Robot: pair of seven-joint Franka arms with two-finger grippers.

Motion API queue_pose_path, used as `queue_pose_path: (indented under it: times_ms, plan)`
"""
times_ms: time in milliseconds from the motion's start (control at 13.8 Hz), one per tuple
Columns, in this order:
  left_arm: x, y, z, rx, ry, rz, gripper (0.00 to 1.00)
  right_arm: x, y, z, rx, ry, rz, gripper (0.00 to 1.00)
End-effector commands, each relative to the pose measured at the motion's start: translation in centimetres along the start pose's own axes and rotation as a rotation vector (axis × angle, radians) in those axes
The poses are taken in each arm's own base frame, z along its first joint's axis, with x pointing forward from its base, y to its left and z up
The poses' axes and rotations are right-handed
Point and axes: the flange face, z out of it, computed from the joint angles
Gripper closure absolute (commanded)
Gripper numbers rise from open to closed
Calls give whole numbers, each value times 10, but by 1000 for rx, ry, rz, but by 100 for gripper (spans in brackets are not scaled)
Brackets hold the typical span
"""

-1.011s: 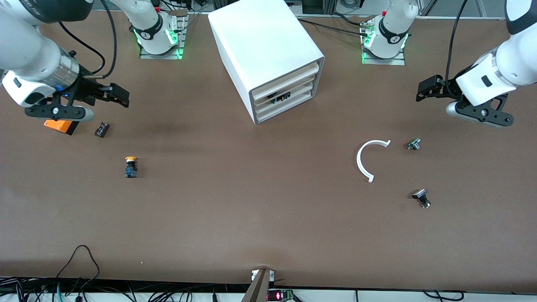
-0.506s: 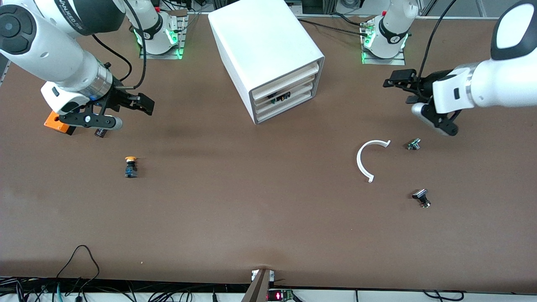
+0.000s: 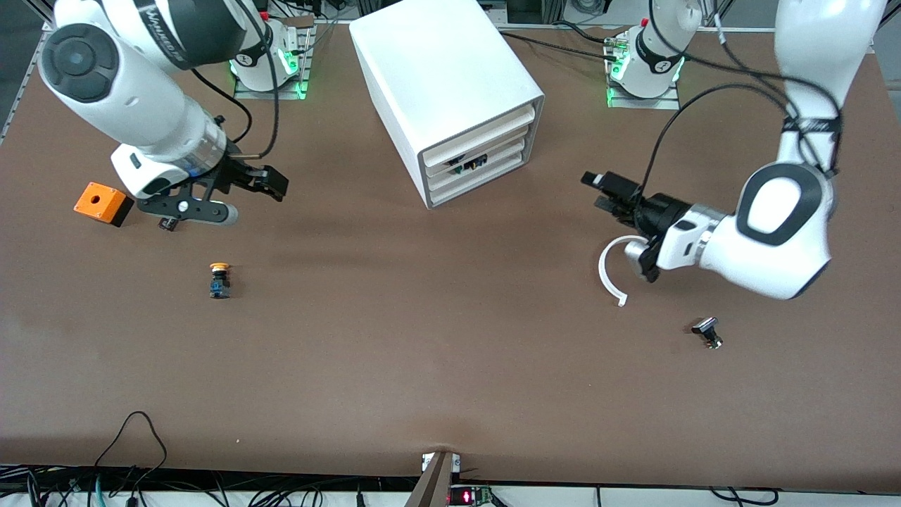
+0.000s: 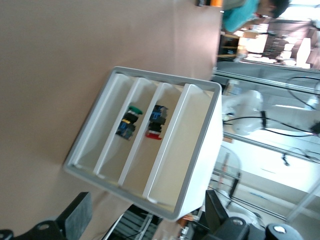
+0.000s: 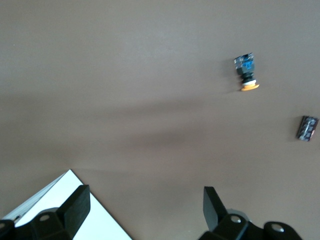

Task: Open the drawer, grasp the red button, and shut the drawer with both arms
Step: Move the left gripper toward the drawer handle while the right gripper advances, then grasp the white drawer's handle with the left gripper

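The white cabinet [image 3: 450,77] stands at the table's middle, close to the arms' bases. Small dark parts show at the front edge of its drawer [image 3: 470,163], which sits in with the other fronts. In the left wrist view the cabinet [image 4: 200,150] faces the camera, and the button [image 4: 153,133], red cap on a blue body, lies in a middle slot. My left gripper [image 3: 607,191] [image 4: 147,220] hangs open and empty over the table toward the left arm's end, aimed at the cabinet front. My right gripper [image 3: 273,182] [image 5: 145,210] is open and empty over bare table toward the right arm's end.
An orange box [image 3: 103,202], a small black part [image 3: 167,224] and a yellow-capped button [image 3: 219,279] [image 5: 246,75] lie at the right arm's end. A white arc [image 3: 609,276] lies under the left hand. A black knob [image 3: 707,332] lies nearer the front camera.
Both arms swung in toward the cabinet. The left gripper dropped over the white arc and now covers the small green part; the right gripper left the orange box. Both stayed open.
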Motion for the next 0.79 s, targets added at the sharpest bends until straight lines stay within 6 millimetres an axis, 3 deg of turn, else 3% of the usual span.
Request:
queue_pose_path:
  times_ms: [0, 289, 433, 506, 578, 722]
  plan:
    - [20, -25, 29, -82, 6, 60, 0, -2, -28, 6, 5, -3, 5, 0]
    - [50, -77, 99, -142, 41, 245, 1, -1, -51, 14, 4, -2, 47, 0]
    - [43, -97, 131, -182, 86, 237, 6, -2, -64, 19, 14, 9, 70, 0]
    - [39, -100, 147, -214, 83, 282, 23, -3, -70, 20, 14, 9, 66, 0]
    - [29, -111, 159, -230, 80, 309, 27, -4, -74, 20, 15, 10, 62, 0]
    - [12, -120, 169, -259, 89, 310, 29, -6, -85, 21, 23, 19, 88, 0]
